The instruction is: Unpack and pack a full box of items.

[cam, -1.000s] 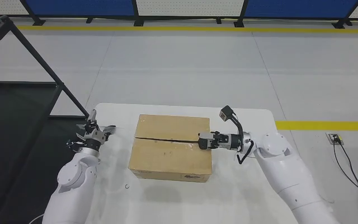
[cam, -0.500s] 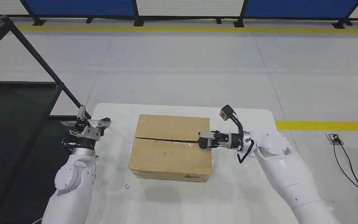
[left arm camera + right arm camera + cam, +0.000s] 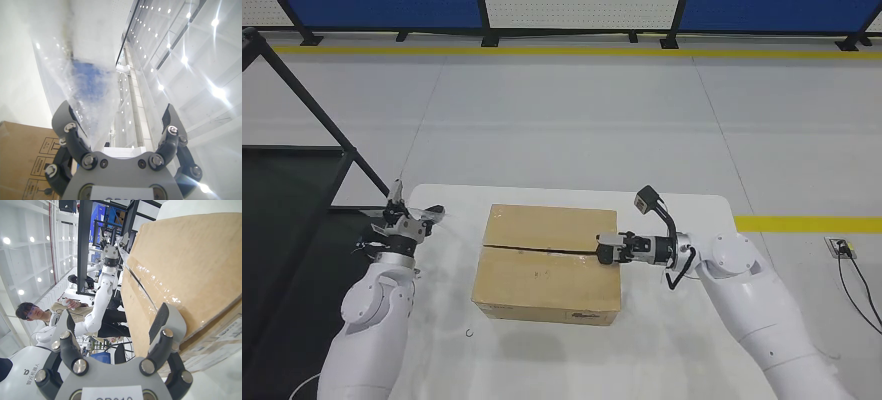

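Your right end effector (image 3: 115, 313) has its jaws wide and holds nothing. One pad (image 3: 158, 321) sits against the top edge of the cardboard box (image 3: 189, 266), right at the near end of the seam (image 3: 143, 291). The other finger is in open air, off the box. Use that pad as a hold-down: press straight down, don't pinch, and don't slide along the seam or you'll ride onto the tape. The box rests on the desk (image 3: 662, 330) directly ahead of this end effector with its flaps shut, so by the look of it nothing is unpacked yet.

Farther out along the seam, past the box's far edge, is the left end effector (image 3: 117, 111). Its jaws are also wide, not clamped, but a clear tape strip (image 3: 90, 91) clings to the inner face of one finger and runs from it back toward the box.

The step in hand looks like stripping the seal tape. The strip is stuck on, not gripped, so close on it before hauling further or it may peel off the finger. Pull low, in line with the seam and away from the box, at a steady pace. A light hold-down could let the box drag, and a sideways yank could tear the tape.
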`<state>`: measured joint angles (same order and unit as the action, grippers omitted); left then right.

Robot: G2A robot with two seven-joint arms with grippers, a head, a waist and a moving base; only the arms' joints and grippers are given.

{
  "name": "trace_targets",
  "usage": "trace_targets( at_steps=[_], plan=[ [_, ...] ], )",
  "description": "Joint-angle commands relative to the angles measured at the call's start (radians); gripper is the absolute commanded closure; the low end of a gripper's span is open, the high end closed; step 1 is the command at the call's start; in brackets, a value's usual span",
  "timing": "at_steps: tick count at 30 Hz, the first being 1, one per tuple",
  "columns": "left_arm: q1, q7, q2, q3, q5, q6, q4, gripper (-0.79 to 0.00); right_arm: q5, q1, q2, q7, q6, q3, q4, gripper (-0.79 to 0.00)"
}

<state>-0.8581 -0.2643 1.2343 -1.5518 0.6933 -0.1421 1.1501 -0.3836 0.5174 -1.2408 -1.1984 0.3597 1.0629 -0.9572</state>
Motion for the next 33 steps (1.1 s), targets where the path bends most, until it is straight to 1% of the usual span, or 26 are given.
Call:
trace_targets(
  at_steps=[1,5,11,19,25,33],
  plan=[
    [0.012,-0.003,0.001,0.002,0.002,0.001,-0.011,-0.785,0.000,-0.001,0.000,0.000,0.000,0.000,0.001,-0.785],
    [0.020,-0.011,0.002,-0.005,0.016,-0.018,-0.021,-0.785,-0.001,-0.003,0.001,0.002,0.000,0.000,0.003,-0.785],
    [0.041,-0.028,0.000,-0.020,0.027,-0.016,-0.036,-0.785,-0.003,-0.006,0.000,0.001,-0.003,-0.002,0.006,-0.785],
    [0.020,-0.064,0.001,-0.027,0.042,-0.052,-0.005,-0.785,-0.002,-0.009,0.000,0.004,-0.001,-0.006,0.009,-0.785],
    [-0.025,-0.070,0.000,-0.044,0.056,-0.074,0.066,-0.785,-0.002,-0.010,0.000,0.006,0.002,-0.007,0.008,-0.785],
    [-0.138,-0.052,-0.001,-0.087,0.080,-0.124,0.187,-0.785,-0.005,-0.007,0.001,0.006,0.005,-0.006,0.006,-0.785]
  ],
)
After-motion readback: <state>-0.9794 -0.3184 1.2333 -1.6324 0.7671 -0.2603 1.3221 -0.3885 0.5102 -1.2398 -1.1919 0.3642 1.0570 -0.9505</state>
